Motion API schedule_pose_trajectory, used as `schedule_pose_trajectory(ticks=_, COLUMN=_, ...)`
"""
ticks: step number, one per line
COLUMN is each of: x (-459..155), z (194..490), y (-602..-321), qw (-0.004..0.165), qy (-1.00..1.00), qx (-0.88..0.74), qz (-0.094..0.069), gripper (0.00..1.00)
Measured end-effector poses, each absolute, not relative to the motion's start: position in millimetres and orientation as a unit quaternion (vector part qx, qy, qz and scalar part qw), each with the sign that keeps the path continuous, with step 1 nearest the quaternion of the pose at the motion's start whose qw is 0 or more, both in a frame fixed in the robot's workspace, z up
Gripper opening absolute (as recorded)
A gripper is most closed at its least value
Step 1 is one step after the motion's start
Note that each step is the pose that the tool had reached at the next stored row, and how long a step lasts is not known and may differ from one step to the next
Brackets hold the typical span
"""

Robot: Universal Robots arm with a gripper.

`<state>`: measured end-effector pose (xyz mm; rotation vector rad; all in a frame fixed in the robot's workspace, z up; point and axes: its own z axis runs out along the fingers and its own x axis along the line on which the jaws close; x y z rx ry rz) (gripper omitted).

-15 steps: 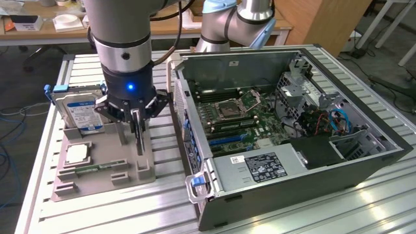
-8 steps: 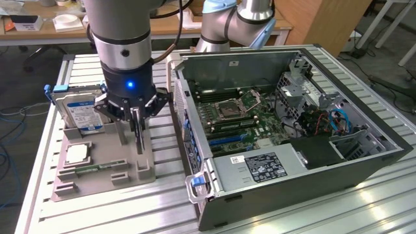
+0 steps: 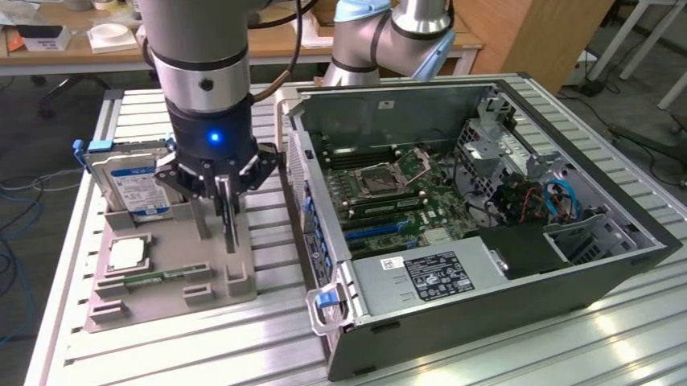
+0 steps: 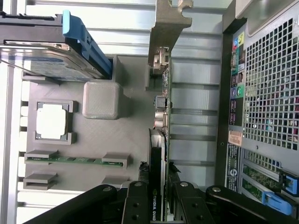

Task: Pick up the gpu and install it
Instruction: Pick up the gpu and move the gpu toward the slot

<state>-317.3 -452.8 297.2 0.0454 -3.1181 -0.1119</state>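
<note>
The gripper (image 3: 222, 197) (image 4: 158, 169) is positioned over the grey holder tray (image 3: 220, 281) (image 4: 128, 140), which lies on the slatted aluminium tabletop (image 3: 193, 346) just beside the open computer case (image 3: 558, 277) (image 4: 271, 84). The gpu (image 3: 228, 229) (image 4: 160, 135) stands on edge at the side of the tray nearest the case. Its black cooler face is turned away from the case, and its silver end bracket (image 4: 167, 32) is at the end farthest from the gripper. The fingers (image 4: 138, 203) are clamped on the gpu, one on each face, at the end opposite the bracket. Whether the lower edge of the card is seated in the tray or raised clear of it cannot be determined. On the same tray, a hard drive (image 3: 129, 185) (image 4: 46, 60) with a blue-and-white label stands upright in a blue-tabbed carrier. A processor (image 3: 127, 253) (image 4: 52, 121) lies flat in a square pocket, and a narrow memory strip (image 3: 161, 277) (image 4: 70, 159) lies in its holders beside the processor. In the exterior view, the case is open at the top, exposing the motherboard (image 3: 397, 201) and the power supply (image 3: 424, 273).
</note>
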Motion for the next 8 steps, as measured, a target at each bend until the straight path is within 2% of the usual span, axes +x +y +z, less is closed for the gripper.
schedule_pose_trajectory(ticks=8, x=-317.3, z=305.8, y=-452.8, qw=0.011, qy=-0.999, qx=0.015, qz=-0.036, gripper=0.26)
